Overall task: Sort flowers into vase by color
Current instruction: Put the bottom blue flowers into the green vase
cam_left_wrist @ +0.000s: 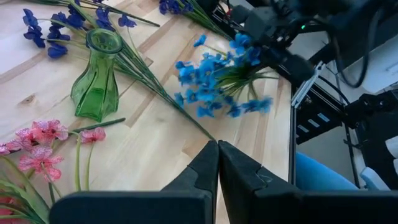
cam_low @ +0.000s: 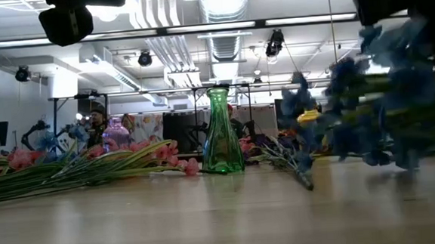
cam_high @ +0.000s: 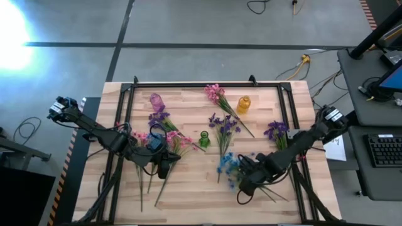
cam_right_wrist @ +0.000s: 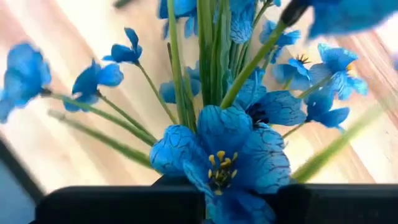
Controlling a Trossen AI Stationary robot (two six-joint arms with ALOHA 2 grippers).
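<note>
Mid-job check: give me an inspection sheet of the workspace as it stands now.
Surface: wooden table, black frame along its edges.
Job's things: blue flowers in the right pincer; pink flowers and purple flowers lying loose; green vase, purple vase and amber vase upright, no flowers in them.
Clutter: nothing seen.
Grippers: right pincer shut on the blue flowers' stems; left pincer shut, empty, above the table near more pink flowers.
Cables: yellow-plugged cable on the floor behind the table.
Surroundings: keyboard on a side desk.
</note>
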